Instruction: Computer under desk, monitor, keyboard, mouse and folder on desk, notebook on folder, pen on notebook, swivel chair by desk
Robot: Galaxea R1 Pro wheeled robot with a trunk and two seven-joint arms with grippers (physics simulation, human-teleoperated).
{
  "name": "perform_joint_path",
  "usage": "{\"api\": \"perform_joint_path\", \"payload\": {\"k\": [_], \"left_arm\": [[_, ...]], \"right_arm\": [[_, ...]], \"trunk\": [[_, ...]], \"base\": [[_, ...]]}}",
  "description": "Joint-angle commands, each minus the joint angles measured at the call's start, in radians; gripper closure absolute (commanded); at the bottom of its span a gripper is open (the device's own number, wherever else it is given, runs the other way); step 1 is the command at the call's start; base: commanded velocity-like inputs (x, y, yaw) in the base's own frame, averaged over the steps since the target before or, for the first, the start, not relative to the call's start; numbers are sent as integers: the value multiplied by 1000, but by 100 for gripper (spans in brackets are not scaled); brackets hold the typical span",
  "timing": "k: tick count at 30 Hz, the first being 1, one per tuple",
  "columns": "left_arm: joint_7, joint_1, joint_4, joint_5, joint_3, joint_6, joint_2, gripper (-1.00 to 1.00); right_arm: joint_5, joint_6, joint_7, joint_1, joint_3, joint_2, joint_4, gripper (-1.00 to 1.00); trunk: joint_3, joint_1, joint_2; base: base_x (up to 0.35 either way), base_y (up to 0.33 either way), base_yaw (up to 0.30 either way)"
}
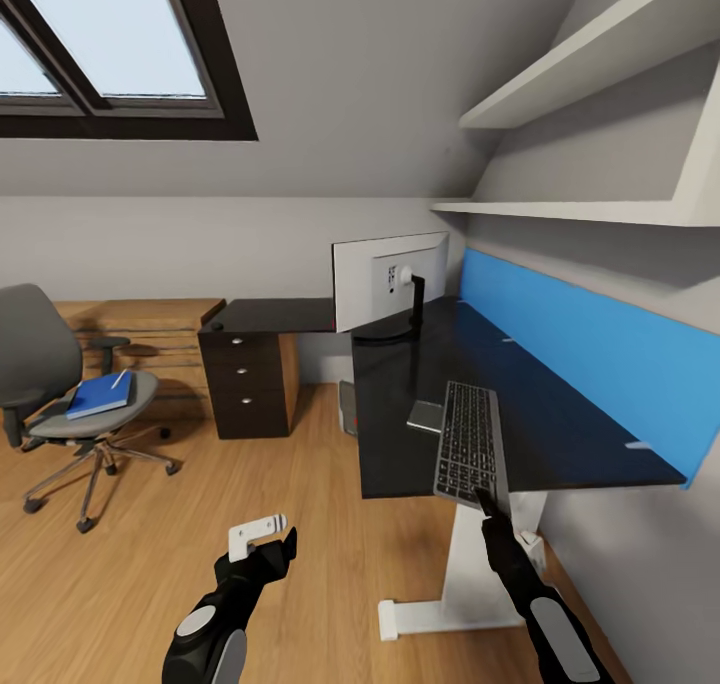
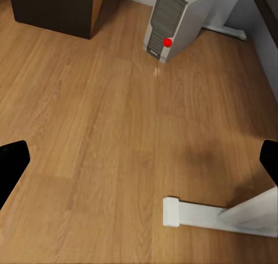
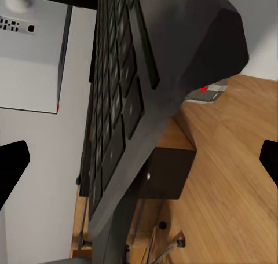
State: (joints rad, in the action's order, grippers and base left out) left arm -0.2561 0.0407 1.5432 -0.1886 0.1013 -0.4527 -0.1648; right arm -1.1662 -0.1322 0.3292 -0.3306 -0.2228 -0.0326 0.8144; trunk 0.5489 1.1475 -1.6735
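Keyboard: my slim black-keyed keyboard [image 1: 468, 444] overhangs the black tabletop's [image 1: 560, 434] 6 o'clock edge, at the monitor's [image 1: 390, 279] 5 o'clock.
Right claw [image 1: 487, 506]: fingers apart, tip touching that overhang.
Left claw [image 1: 262, 536]: spread, empty.
Risk: a nudge probably tips it off.
Left wrist bonus: grey tower computer [image 2: 172, 22] on the floor.

No text, label, brand or number can be read anywhere. The keyboard [image 1: 468, 444] on the desk [image 1: 560, 434] shows only blank dark keys, its legends too small to make out. The monitor [image 1: 388, 277], standing beyond the keyboard, shows small dark marks on its pale back that stay illegible. The computer [image 2: 171, 23] carries a plain red dot, no lettering.
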Motion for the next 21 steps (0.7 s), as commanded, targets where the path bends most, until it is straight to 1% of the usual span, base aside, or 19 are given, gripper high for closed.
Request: {"api": "perform_joint_path", "payload": {"k": [1,21], "left_arm": [[-9,1,0,-10,2,-3,0,-100],[-9,1,-3,-11,1,-3,0,-100]], "right_arm": [[-10,-10,4,-1,-5,-1,0,-100],[-10,-12,4,-1,-6,-1,0,-100]], "trunk": [[1,0,0],[1,0,0]], "base": [[78,0,0],[14,0,0]]}}
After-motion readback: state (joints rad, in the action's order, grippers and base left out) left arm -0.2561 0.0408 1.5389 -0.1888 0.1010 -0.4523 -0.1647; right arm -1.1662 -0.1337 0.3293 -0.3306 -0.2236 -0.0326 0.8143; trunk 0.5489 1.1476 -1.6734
